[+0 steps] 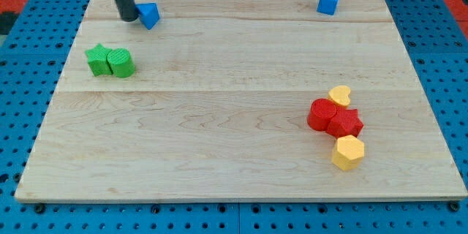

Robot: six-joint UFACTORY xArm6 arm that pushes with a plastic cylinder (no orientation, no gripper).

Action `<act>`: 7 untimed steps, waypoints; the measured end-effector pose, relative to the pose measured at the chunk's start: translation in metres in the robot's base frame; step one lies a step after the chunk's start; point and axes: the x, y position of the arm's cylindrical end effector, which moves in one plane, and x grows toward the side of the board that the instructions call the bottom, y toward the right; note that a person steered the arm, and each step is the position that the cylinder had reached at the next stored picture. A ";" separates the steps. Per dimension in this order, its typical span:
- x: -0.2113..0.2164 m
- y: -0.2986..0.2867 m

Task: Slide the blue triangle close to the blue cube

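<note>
The blue triangle (149,15) lies near the top left of the wooden board (219,131). My tip (129,17) stands right against its left side, touching it or nearly so. The blue cube (329,1) sits near the board's top edge, far to the view's right of the triangle.
A green star (97,59) and a green cylinder (121,63) sit together at the left, below the triangle. At the right are a red cylinder (321,114), a red star (346,123), a yellow heart (340,95) and a yellow hexagon (348,152) in a cluster.
</note>
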 end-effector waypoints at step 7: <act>-0.016 0.255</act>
